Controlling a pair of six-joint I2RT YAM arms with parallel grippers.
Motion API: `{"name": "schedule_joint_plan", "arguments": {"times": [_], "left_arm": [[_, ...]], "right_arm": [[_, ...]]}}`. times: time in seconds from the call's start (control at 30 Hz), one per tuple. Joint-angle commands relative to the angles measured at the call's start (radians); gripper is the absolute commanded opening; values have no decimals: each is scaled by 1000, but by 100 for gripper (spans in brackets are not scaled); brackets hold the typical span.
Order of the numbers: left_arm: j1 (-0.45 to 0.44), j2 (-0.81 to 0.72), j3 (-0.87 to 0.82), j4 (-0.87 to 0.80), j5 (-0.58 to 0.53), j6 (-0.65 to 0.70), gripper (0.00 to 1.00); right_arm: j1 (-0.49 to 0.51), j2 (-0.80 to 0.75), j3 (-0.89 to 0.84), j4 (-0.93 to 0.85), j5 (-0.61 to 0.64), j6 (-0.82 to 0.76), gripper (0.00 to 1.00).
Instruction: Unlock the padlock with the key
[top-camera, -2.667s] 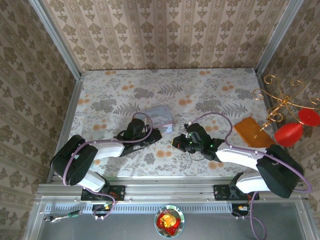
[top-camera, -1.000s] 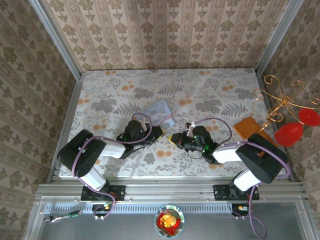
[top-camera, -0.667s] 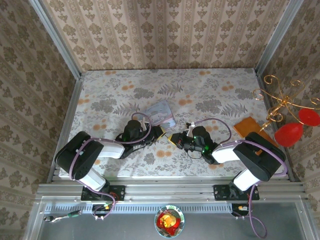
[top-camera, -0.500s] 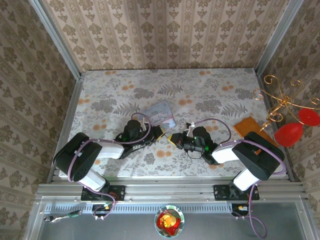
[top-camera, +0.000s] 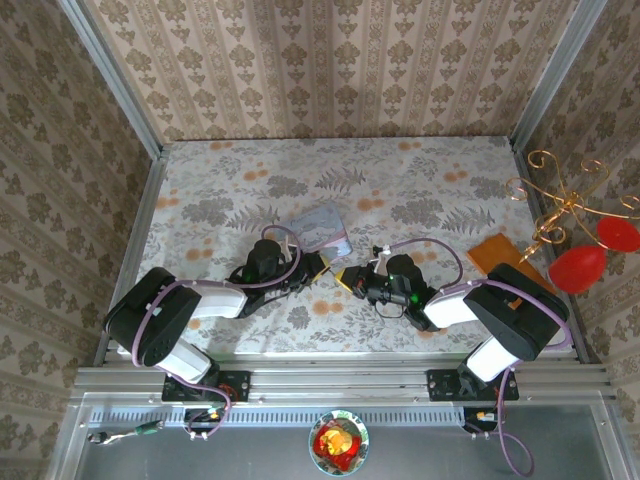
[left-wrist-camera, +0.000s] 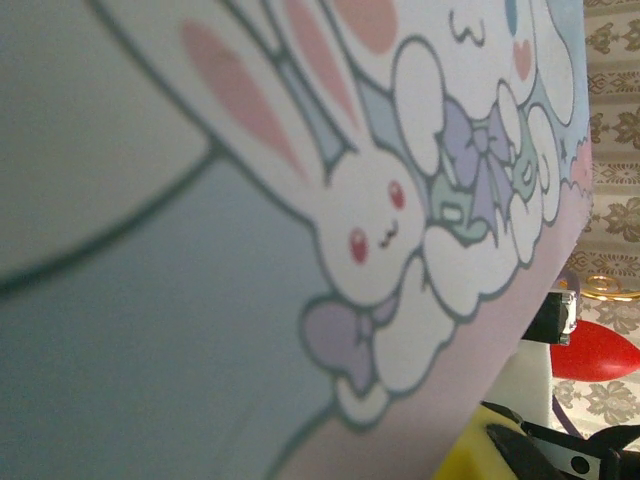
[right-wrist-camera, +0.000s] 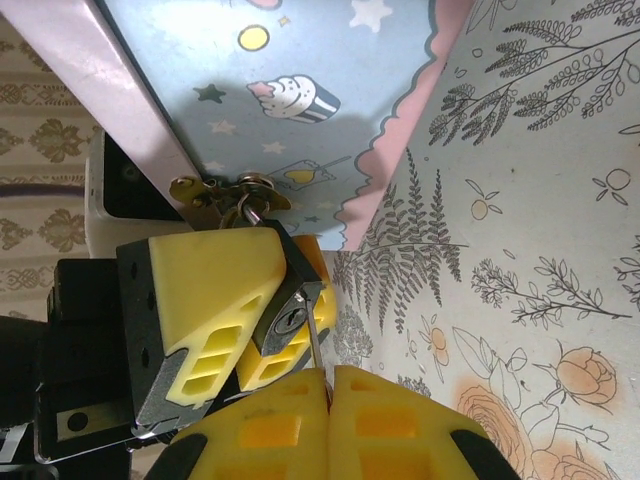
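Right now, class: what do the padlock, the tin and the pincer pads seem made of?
Padlock: likely metal, dull grey sheen on its face. Tin: probably painted sheet metal, smooth printed cartoons. Pincer pads: matte yellow, ribbed; plastic or rubber, unclear which.

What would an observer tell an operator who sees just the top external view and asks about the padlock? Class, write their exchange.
Operator: Is the padlock gripped?
Observer: Yes; right wrist view shows the left gripper clamping it in its jaws.
Operator: The key?
Observer: Its thin shaft runs from the shut right gripper to the keyhole face.
Operator: Off the tin?
Observer: No; the shackle is hooked at the tin's brass clasp.
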Motion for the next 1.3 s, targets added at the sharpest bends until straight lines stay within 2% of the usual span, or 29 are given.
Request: {"name": "schedule_joint_plan", "arguments": {"times": [0.0, 0.63, 1.27], "left_arm": [[3, -28, 11, 37, 23, -16, 2], [1, -77, -15, 31, 9, -23, 2], [9, -45, -35, 71, -2, -24, 2]], "right_arm": [[14, -4, -10, 40, 5, 14, 0], [23, 18, -6, 107, 13, 47, 0], [28, 14, -28, 155, 24, 55, 0]]}}
